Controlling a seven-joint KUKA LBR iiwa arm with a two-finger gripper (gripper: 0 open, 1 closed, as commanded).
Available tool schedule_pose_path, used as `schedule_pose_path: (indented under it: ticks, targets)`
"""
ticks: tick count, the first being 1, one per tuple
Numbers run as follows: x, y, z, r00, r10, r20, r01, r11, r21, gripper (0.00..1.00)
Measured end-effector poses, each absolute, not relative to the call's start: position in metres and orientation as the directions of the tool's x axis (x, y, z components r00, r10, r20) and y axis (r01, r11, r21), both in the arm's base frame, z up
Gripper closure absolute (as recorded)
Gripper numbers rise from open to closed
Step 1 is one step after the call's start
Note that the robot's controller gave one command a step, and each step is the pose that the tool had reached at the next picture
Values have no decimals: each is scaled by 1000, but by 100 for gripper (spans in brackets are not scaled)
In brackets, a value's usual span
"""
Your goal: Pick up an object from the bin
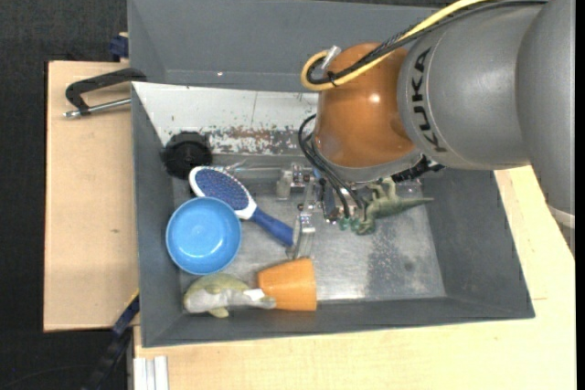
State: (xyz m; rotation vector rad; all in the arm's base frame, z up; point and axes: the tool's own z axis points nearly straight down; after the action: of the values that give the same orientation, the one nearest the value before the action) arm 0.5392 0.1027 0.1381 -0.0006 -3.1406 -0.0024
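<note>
At ctr of bin [402,265] floor: gripper [308,219] set low, beneath orange wrist cover [361,114]; arm [494,78] entering from right. Apart or together: not discernible, working end masked by cover and cabling.

Nearest item: blue brush [227,187]. Oval head lying up-left, handle running down-right toward bin ctr. Handle tip just beside gripper; contact not confirmed. Brush flat on floor.

Immediately right of gripper: small green toy [391,205], partly under the cover, shape unclear.

Left side: blue bowl [203,236], upright, open side up, touching lower edge of brush head. Black round item [186,152] near back-left corner, just above brush head.

Front wall: orange cup [291,285] lying on its side, below gripper, apart from it. Pale greenish item [219,295] to cup's left, touching it, approx under the bowl's edge; kind not identifiable.
</note>
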Motion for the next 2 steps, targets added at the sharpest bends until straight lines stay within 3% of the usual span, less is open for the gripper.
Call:
schedule_pose_path:
  ticks: [1, 2]
  targets:
    - [550, 108, 73, -978, -208, -18, -208, 978, 2, 0]
    - [499, 106, 74, -860, -509, -20, -509, 861, -5, 0]
